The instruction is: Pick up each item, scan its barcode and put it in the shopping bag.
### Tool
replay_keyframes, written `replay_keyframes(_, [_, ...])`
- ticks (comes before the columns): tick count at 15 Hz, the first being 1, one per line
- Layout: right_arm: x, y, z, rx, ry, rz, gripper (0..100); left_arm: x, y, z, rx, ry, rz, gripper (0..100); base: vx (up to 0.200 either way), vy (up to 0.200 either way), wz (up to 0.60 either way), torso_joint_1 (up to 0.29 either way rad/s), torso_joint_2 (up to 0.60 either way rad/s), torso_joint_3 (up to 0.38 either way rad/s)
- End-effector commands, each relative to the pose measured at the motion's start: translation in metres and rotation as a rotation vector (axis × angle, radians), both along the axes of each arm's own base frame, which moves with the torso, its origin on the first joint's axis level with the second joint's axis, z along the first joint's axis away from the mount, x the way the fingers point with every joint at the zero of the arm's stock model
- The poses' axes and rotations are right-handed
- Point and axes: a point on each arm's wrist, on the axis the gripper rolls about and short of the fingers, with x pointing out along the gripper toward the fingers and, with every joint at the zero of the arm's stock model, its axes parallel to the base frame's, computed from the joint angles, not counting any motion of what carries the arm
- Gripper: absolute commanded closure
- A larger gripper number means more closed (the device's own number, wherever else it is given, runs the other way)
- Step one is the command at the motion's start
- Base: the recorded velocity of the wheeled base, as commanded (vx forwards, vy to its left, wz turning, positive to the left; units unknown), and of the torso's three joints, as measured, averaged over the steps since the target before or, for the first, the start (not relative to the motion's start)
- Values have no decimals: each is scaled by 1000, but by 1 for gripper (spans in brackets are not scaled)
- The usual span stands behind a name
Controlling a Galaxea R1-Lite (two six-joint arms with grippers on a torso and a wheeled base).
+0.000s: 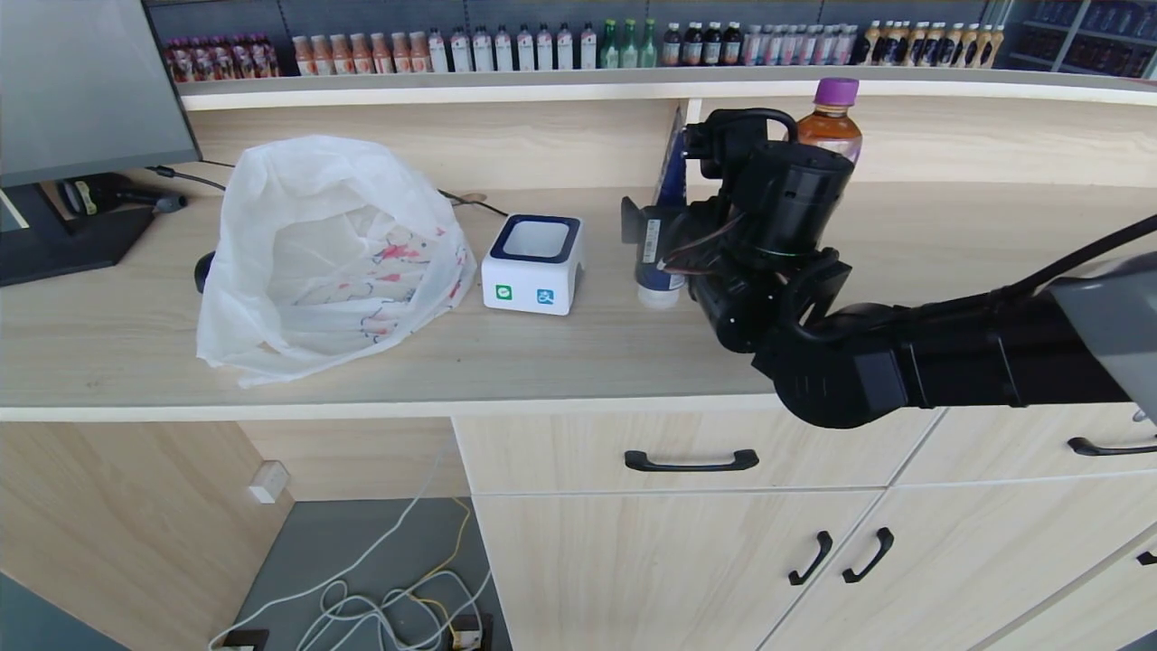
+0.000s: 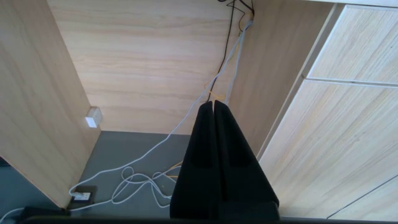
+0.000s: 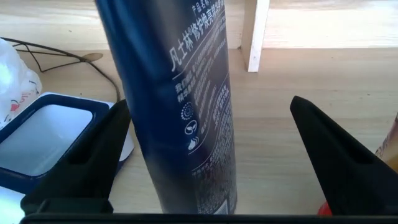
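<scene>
Blue tube point(image 3: 180, 74) stands cap-down on the surface point(image 1: 542, 353) near the scanner point(image 1: 533, 262), so your open right tool point(image 3: 208, 106), straddling it, can close.

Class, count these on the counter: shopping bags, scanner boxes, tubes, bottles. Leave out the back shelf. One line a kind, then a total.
Shopping bag: 1
Scanner box: 1
Dark blue tube: 1
Purple-capped bottle: 1
Total: 4

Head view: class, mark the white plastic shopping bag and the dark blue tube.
white plastic shopping bag point(image 1: 289, 348), head view, lower near wall
dark blue tube point(image 1: 655, 276), head view, lower body
</scene>
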Motion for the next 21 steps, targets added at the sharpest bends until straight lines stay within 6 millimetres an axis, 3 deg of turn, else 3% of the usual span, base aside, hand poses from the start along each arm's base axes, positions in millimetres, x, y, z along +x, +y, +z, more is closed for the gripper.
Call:
replay_keyframes(1, [2,-4,1,-14,-5,-12,0,0,0,0,0,0,0,100,0,0,0,0,0,0])
replay_keyframes(9, [10,2,1,-12,-20,-15,0,0,0,0,0,0,0,100,0,0,0,0,0,0])
replay_keyframes(21, [23,9,-18,-12,-11,-22,0,0,0,0,0,0,0,100,0,0,0,0,0,0])
